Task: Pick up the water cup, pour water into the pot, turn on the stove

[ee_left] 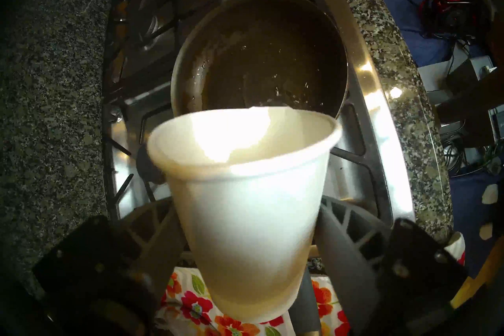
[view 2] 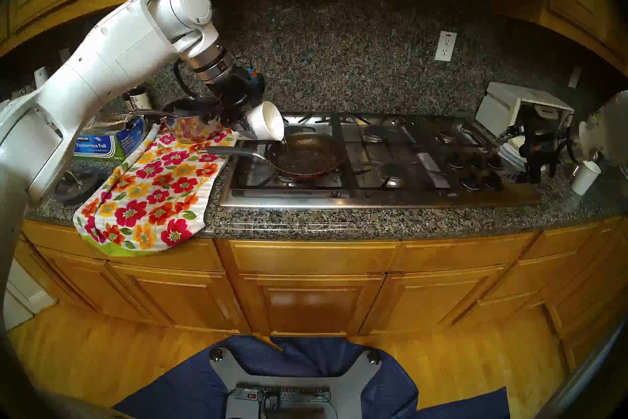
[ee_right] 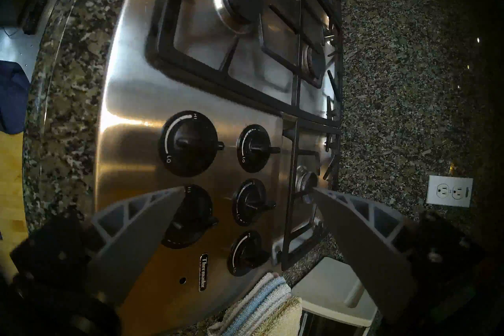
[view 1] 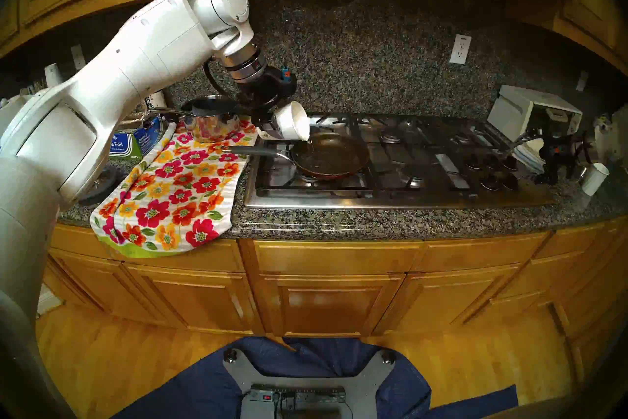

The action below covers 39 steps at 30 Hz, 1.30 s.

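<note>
Head stereo left: the left gripper (view 1: 272,122), clamped on the water cup (view 1: 292,126), tips it mouth-down toward the right of the frame; a thin stream falls from the lip into the near-left edge of the pot (view 1: 331,154). The pot sits on the front-left burner of the stove (view 1: 390,197), at centre frame, its grey handle reaching left over the floral towel (view 1: 170,190). The right gripper (view 1: 557,153) hangs at the right edge, just beside the knobs.

Head stereo right: the same arrangement; the cup lip stands just above the pan rim, so a slow, steady tilt should keep the stream inside the rim.

Left wrist: the cup fills the lower centre, squeezed between both fingers (ee_left: 351,234); water glints in the dark pan at upper centre. A firmer squeeze would likely buckle the thin wall, so the hold is best left unchanged until the cup runs dry.

Right wrist: jaws spread wide and holding nothing, above the cluster of black knobs (ee_right: 253,201) at lower centre, well placed for the ignition step.
</note>
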Available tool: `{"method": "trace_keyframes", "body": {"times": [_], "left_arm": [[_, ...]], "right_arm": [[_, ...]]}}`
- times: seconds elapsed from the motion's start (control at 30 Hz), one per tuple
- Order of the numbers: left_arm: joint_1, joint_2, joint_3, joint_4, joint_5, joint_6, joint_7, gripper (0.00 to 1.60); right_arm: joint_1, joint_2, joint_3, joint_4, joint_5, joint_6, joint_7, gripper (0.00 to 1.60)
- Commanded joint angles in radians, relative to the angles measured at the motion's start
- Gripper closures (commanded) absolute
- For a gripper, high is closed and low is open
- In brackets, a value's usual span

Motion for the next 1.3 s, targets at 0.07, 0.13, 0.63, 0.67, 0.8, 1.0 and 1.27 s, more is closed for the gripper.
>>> {"method": "trace_keyframes", "body": {"times": [0.07,0.13,0.63,0.67,0.8,1.0,1.27], "left_arm": [[-0.071,-0.025,-0.007,0.031,0.011,-0.025,0.003,0.53],[-0.073,-0.028,-0.005,0.037,0.016,-0.033,0.003,0.53],[-0.088,-0.047,0.007,0.060,0.045,-0.084,0.003,0.55],[-0.089,-0.048,0.008,0.062,0.047,-0.087,0.003,0.53],[-0.092,-0.056,0.011,0.074,0.056,-0.098,0.003,0.55],[-0.093,-0.067,0.013,0.085,0.066,-0.112,0.003,0.54],[-0.097,-0.085,0.011,0.096,0.080,-0.127,0.003,0.55]], "right_arm": [[0.025,-0.007,0.003,0.020,0.004,0.002,-0.011,0.00],[0.025,-0.007,0.003,0.020,0.004,0.002,-0.011,0.00],[0.025,-0.007,0.003,0.020,0.004,0.002,-0.011,0.00],[0.025,-0.007,0.003,0.020,0.004,0.002,-0.011,0.00],[0.025,-0.007,0.003,0.020,0.004,0.002,-0.011,0.00],[0.025,-0.007,0.003,0.020,0.004,0.002,-0.011,0.00],[0.025,-0.007,0.003,0.020,0.004,0.002,-0.011,0.00]]}}
